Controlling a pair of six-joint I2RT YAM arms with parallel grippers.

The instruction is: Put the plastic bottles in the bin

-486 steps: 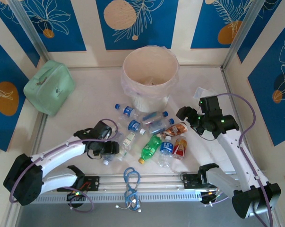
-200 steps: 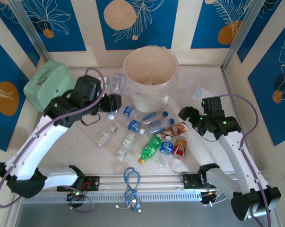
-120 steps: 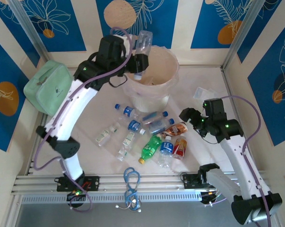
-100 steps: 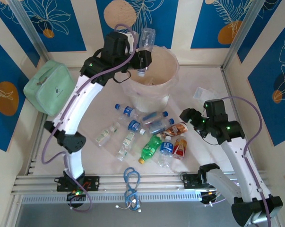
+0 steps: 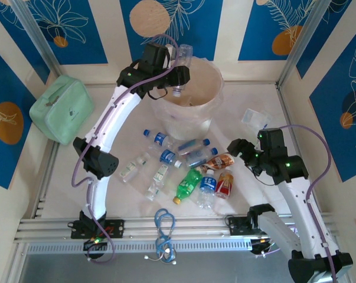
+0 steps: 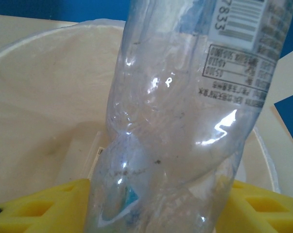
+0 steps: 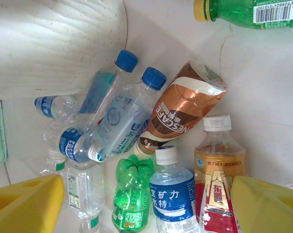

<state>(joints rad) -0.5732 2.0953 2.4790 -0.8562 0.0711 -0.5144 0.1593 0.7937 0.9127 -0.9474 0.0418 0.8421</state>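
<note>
1. Your left gripper (image 6: pixel 161 206) is clamped across a crumpled clear plastic bottle with a barcode label (image 6: pixel 185 121). A yellow finger (image 6: pixel 44 208) presses on each side of it.
2. That bottle (image 5: pixel 183 54) is above the mouth of the round cream-coloured bin with a clear bag liner (image 5: pixel 186 121). It sits over the bin's far-left rim, and the bin stands by the middle of the table's far edge.
3. Its long axis runs close to upright, leaning slightly, with the labelled body rising above the fingers. The lower end carries the cap.
4. Your right gripper (image 7: pixel 146 208) stands wide open and holds nothing. It hovers over the right side of the heap of small plastic bottles (image 5: pixel 189 168) in the middle of the table.
5. The task looks early. A pale shape lies on the bin's floor, but you cannot tell whether it is a bottle.
6. About eleven bottles lie on the table: clear with blue caps, green with a yellow cap, brown, and orange-labelled. Most lie flat, pointing various ways.
7. This drop has not happened yet, and almost everything is left to do.
</note>
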